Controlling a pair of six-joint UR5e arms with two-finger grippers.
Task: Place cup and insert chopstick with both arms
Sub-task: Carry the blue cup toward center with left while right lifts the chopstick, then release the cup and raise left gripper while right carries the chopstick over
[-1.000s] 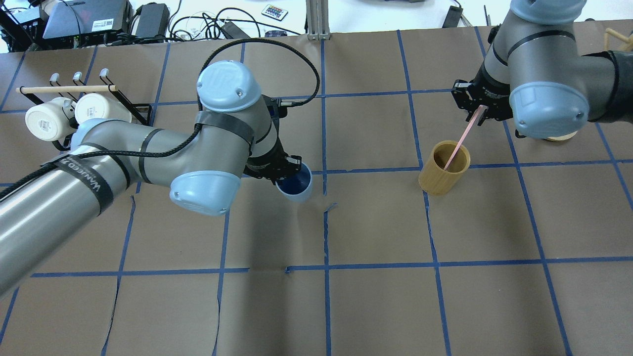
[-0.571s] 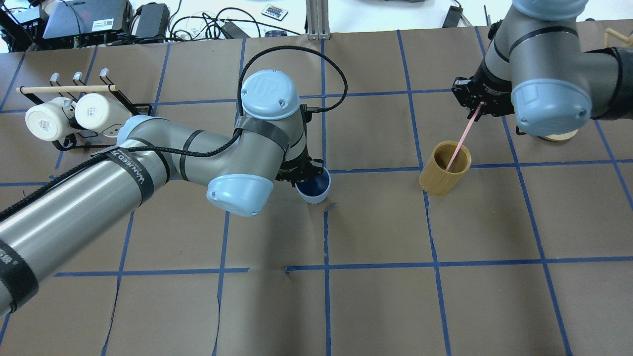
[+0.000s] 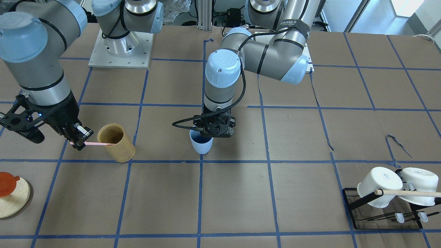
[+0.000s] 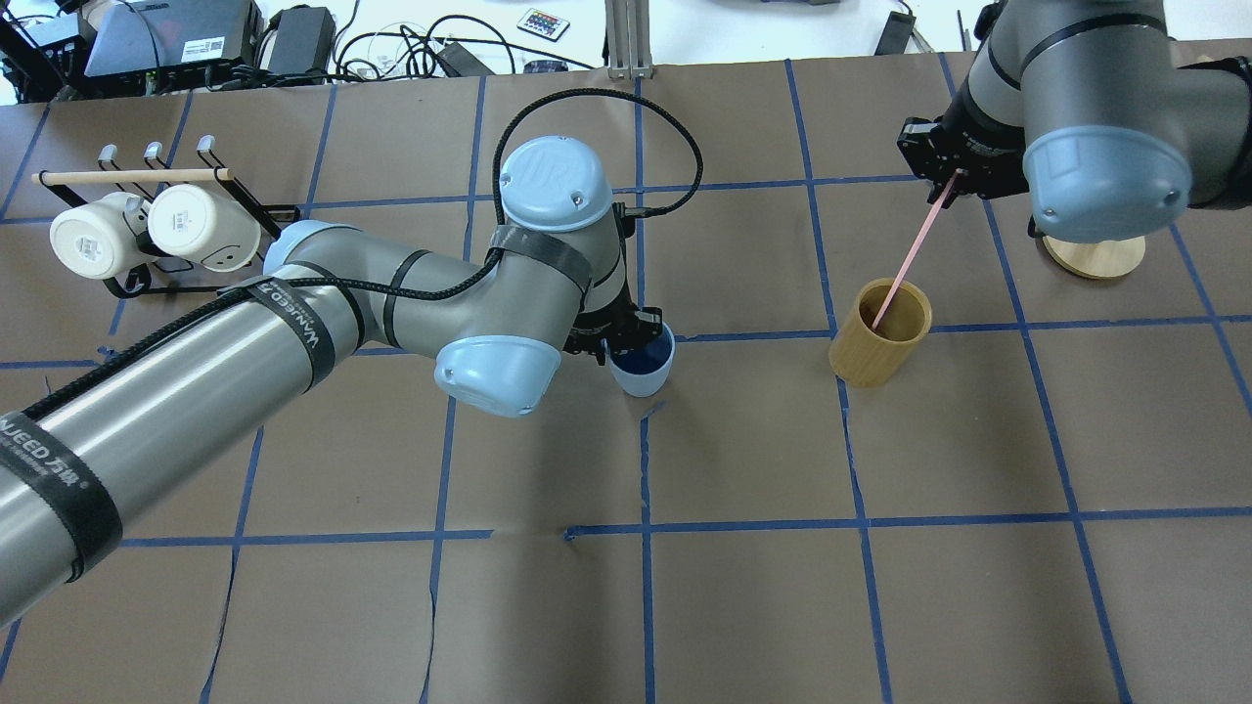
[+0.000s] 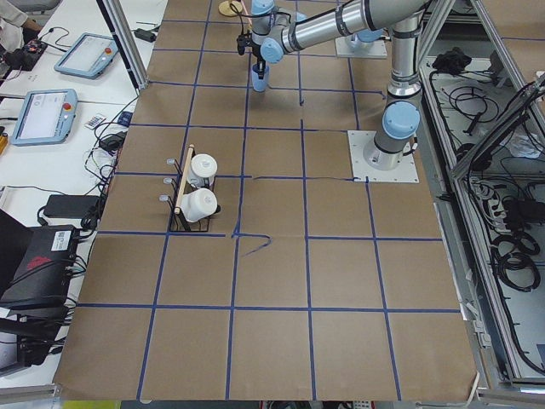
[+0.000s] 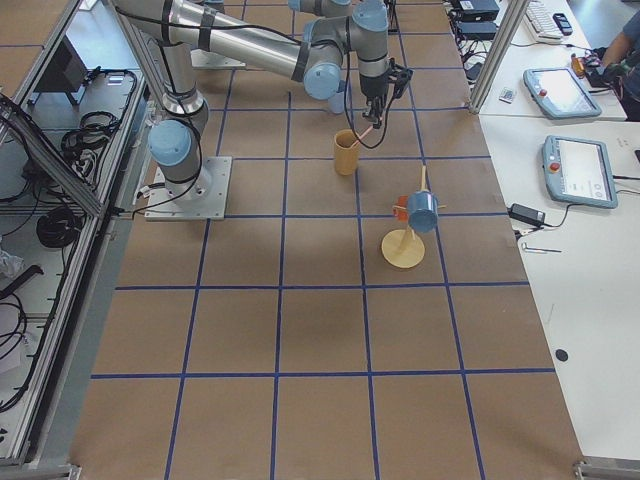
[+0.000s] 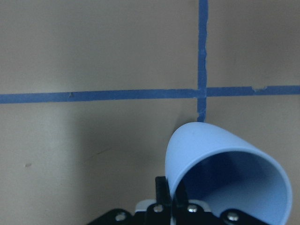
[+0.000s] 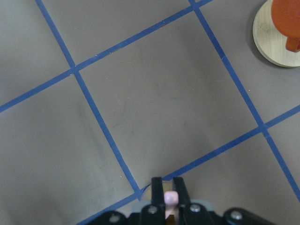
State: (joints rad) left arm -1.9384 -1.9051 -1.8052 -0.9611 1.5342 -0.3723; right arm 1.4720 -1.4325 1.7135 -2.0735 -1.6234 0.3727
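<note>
My left gripper (image 4: 626,339) is opening at the rim of the light blue cup (image 4: 643,369). The cup is upright, low over the table near a blue tape crossing. The cup also shows in the front view (image 3: 201,145) and in the left wrist view (image 7: 225,173). I cannot tell whether it touches the table. My right gripper (image 4: 947,182) is shut on the top end of a pale pink chopstick (image 4: 910,254). The chopstick slants down, and its lower end is still inside the tan bamboo cylinder (image 4: 880,344). The right wrist view shows the stick's end (image 8: 171,198) between the fingers.
A black rack with two white mugs (image 4: 147,230) and a wooden rod (image 4: 132,177) stands at the far left. A round wooden stand (image 4: 1094,256) with a red piece (image 3: 7,182) sits right of the bamboo cylinder, under my right arm.
My left arm has carried the cup to the right, toward the table's centre line. My right gripper has moved up and back, drawing the chopstick further out of the bamboo cylinder.
</note>
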